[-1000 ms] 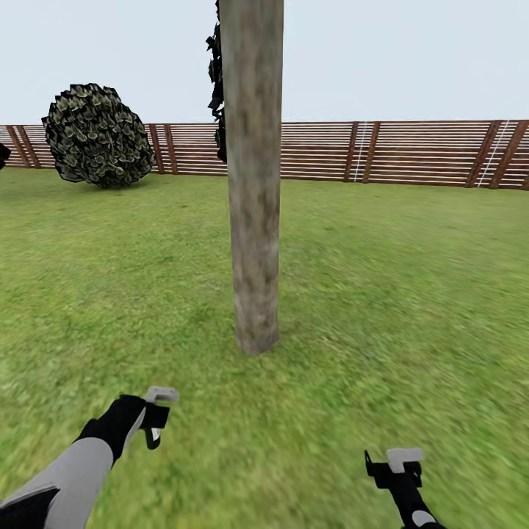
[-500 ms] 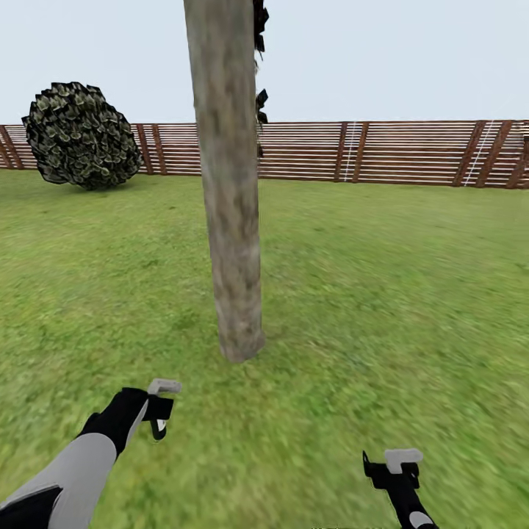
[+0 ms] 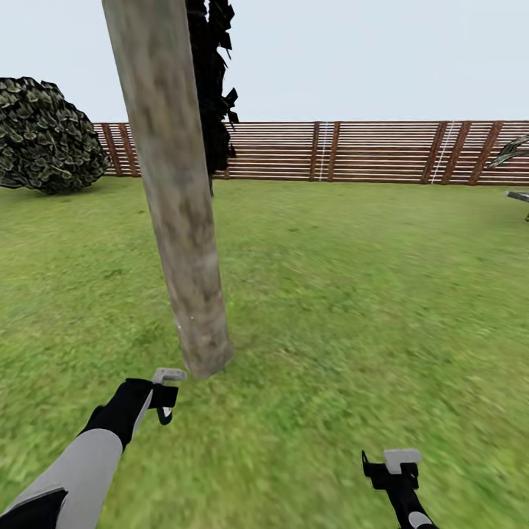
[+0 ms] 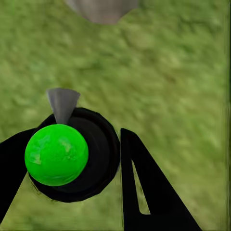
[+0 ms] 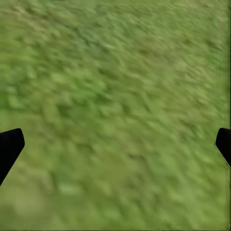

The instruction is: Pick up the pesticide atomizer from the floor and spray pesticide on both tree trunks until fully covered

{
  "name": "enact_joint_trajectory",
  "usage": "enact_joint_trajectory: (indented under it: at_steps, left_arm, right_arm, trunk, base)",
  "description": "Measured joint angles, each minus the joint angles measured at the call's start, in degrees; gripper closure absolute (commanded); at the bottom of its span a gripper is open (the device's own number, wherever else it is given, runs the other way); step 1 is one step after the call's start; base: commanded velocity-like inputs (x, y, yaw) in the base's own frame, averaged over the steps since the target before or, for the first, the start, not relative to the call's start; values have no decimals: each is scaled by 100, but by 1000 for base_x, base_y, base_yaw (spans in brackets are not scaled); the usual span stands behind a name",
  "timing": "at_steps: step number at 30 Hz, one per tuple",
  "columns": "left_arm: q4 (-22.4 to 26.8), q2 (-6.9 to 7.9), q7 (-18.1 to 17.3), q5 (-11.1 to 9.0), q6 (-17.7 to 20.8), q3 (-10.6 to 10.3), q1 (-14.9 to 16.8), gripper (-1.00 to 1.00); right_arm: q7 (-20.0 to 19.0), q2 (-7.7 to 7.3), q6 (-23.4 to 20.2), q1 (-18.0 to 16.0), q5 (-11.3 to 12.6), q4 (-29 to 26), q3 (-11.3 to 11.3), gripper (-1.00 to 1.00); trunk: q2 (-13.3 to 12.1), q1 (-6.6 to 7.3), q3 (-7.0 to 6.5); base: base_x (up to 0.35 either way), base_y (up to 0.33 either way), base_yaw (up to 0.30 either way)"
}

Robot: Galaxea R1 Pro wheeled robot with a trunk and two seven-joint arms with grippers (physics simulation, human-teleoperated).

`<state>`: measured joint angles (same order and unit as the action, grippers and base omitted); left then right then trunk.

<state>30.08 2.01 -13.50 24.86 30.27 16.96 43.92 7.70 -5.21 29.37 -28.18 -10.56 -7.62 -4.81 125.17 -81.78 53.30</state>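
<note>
the pesticide atomizer (image 4: 67,154) sits between the fingers of the left gripper (image 3: 165,400); from the left wrist it reads as a round black body with a bright green ball on top and a small grey nozzle pointing away from the camera. the black fingers (image 4: 144,187) close in on either side of it, so the jaws are clamped on the bottle. in the head view the same gripper hangs low over the lawn (image 3: 353,294), just beside the foot of the tree trunk (image 3: 180,220), whose pale mottled column leans across that view from the grass up past the top edge. the trunk's base (image 4: 102,8) also shows at the edge of the left wrist view.

the right gripper (image 3: 393,470) hangs well apart from the trunk, over bare grass; its two dark fingertips (image 5: 9,147) stand wide at opposite sides of the right wrist view, jaws spread with nothing between them.

behind the trunk stands a dark jagged-leaved tree (image 3: 211,95). a rounded bush (image 3: 44,136) sits by the fence (image 3: 367,150) that closes the lawn's far edge.
</note>
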Motion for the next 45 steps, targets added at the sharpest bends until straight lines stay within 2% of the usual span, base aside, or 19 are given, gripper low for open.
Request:
enact_joint_trajectory:
  at_steps: [7, 11, 12, 13, 16, 19, 21, 22, 23, 25, 27, 29, 33, 37, 40, 43, 45]
  left_arm:
    - [426, -1, 1, -3, 316, 13, -29, 100]
    - [473, -37, -3, -12, 615, -20, 10, 100]
    - [469, -144, -4, -70, 735, -26, 121, 100]
    - [446, -198, -3, -42, 829, -25, 233, 100]
    - [420, -241, -6, -7, 1030, -21, 456, 100]
    - [378, -175, -7, 10, 1083, -19, 484, 100]
    - [371, 62, -13, 67, 1090, -13, 454, 100]
    - [364, 247, -12, 54, 1094, -16, 442, 100]
    - [362, 334, -20, 54, 1087, -18, 428, 100]
    - [353, 358, -16, -3, 1091, -15, 351, 100]
    - [344, 150, 5, -52, 1080, -12, 142, 100]
    - [331, 28, 1, -35, 1059, -11, 80, 100]
    - [312, -22, 7, -5, 1022, 9, 25, 100]
    - [364, 32, 58, 23, 994, 1, 10, 100]
    - [358, -46, 71, 1, 986, -35, 7, 100]
    - [385, -212, 75, 5, 986, -40, 7, 100]
    - [409, -232, 75, 22, 984, -40, 7, 100]
  right_arm:
    - [-8, 3, -1, -1, -4, 0, 0, -100]
    - [-10, 6, -2, -1, -3, 0, 0, -100]
    - [-10, 8, -2, -1, -5, 0, -1, -100]
    - [-10, 9, -2, -2, -6, 0, -1, -100]
    - [-10, 9, -2, 0, -4, 0, -1, -100]
    - [-11, 9, -2, -2, -5, 0, 0, -100]
    - [-11, 9, -2, 0, -3, 0, 0, -100]
    - [-11, 9, -2, 0, -3, 0, 0, -100]
    - [-11, 9, -2, -2, -6, 0, 0, -100]
    - [-11, 9, -2, -1, -6, 1, 0, -100]
    - [-10, 10, -1, 0, -7, 5, -1, -100]
    - [-10, 25, -2, 0, -9, 9, 1, -100]
    - [-3, 139, -1, -1, -23, 9, 2, -100]
    - [5, 156, 0, -1, -28, 4, 0, -100]
    - [8, 158, 0, -1, -32, 3, 0, -100]
    - [7, 162, -1, 0, -34, 9, 0, -100]
    - [7, 165, -1, 0, -35, 9, 0, -100]
  trunk:
    - [0, -3, 0]
    - [0, -2, 0]
    - [0, -1, -1]
    - [0, -1, -1]
    - [0, -1, 0]
    - [0, -2, 0]
    - [0, -2, 0]
    - [0, -2, 0]
    - [0, -2, 0]
    - [0, -2, 1]
    - [0, 0, 1]
    - [0, 1, 0]
    - [0, 1, 0]
    - [0, 0, 0]
    - [0, -3, 0]
    - [0, -5, 0]
    - [0, -5, 0]
  base:
    - [-184, -128, 0]
    - [-17, -8, 0]
    - [-2, -1, 5]
    - [-1, -1, 30]
    - [-1, 0, 36]
    - [0, 0, 7]
    - [0, 0, 1]
    - [0, 0, 0]
    - [0, 0, 0]
    - [60, -29, 77]
    - [205, -108, 221]
    - [251, -133, 159]
    - [264, -151, 35]
    - [176, -210, 3]
    - [-106, -225, 95]
    - [-282, -100, 246]
    - [-300, -30, 249]
